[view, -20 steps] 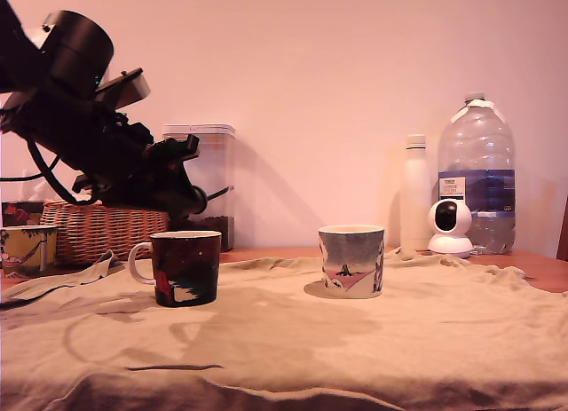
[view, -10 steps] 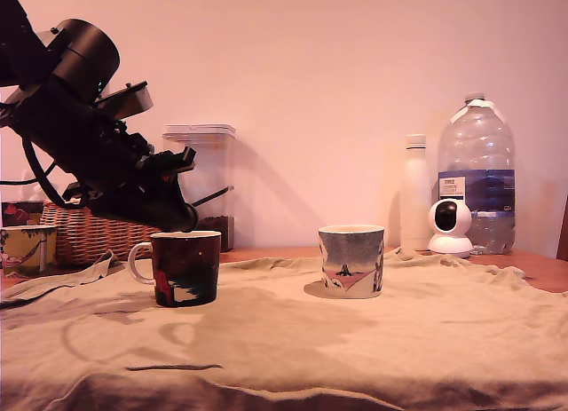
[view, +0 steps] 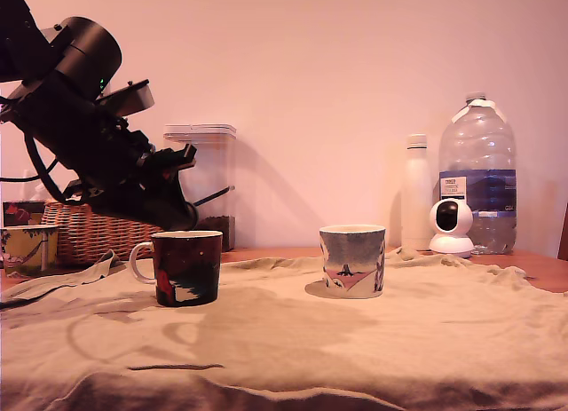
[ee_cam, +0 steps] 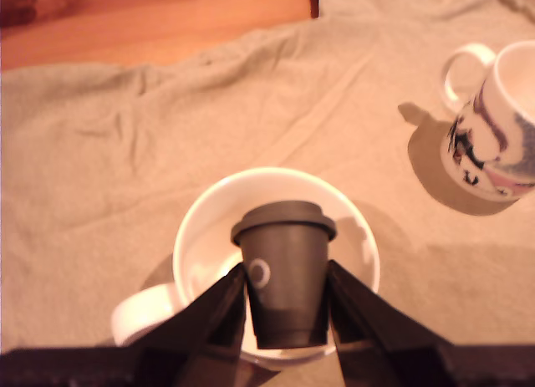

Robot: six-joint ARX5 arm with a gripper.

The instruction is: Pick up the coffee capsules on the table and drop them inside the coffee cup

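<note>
In the wrist view my gripper (ee_cam: 286,318) is shut on the dark brown-black coffee capsule (ee_cam: 284,274), held rim away from the wrist. The capsule hangs right over the white inside of a coffee cup (ee_cam: 199,236). The exterior view shows this cup as a dark patterned mug (view: 186,267) at the exterior view's left, with the gripper (view: 183,219) just above its rim and the capsule hidden there. A second, pale patterned mug (view: 352,260) (ee_cam: 493,128) stands further to the exterior view's right. No cream-beige capsule shows in either view.
A wrinkled beige cloth (view: 355,340) covers the table. Along the back stand a wicker basket (view: 93,235), a clear lidded container (view: 206,176), a white bottle (view: 414,193), a big water bottle (view: 477,176) and a small white camera (view: 451,226). More cups (view: 25,247) sit at the far left.
The arm has come down and slightly toward the exterior view's left, bringing the gripper close above the dark mug's rim. It has barely moved in the last half second.
</note>
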